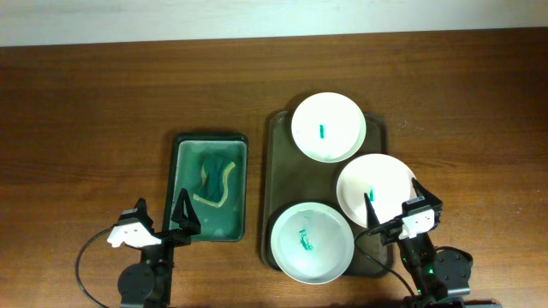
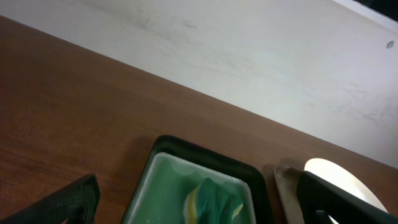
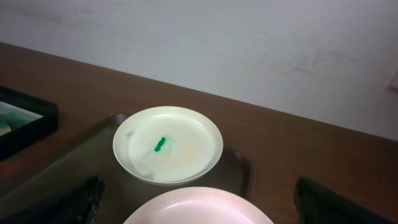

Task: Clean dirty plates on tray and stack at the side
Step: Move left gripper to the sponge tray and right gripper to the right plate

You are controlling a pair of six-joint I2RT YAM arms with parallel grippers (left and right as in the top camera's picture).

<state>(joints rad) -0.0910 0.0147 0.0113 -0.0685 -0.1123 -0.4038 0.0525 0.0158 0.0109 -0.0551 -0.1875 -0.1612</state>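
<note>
3 plates (image 1: 328, 127) sit on the tray (image 1: 278, 171), each bearing a green smear (image 1: 322, 131). The left end effector (image 1: 163, 214) hangs released at the green tub (image 1: 210, 141) with its sponge (image 1: 216, 180). The right end effector (image 1: 398, 204), also released, hovers over the tray's near right corner.

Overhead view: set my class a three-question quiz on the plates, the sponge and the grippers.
1. How many plates on the tray show a green smear?
2. Where does the sponge lie? A: on the tray; B: in the green tub; C: on a plate.
3. True or false: the left gripper and the right gripper are both open.
Key: 1: three; 2: B; 3: true.
</note>
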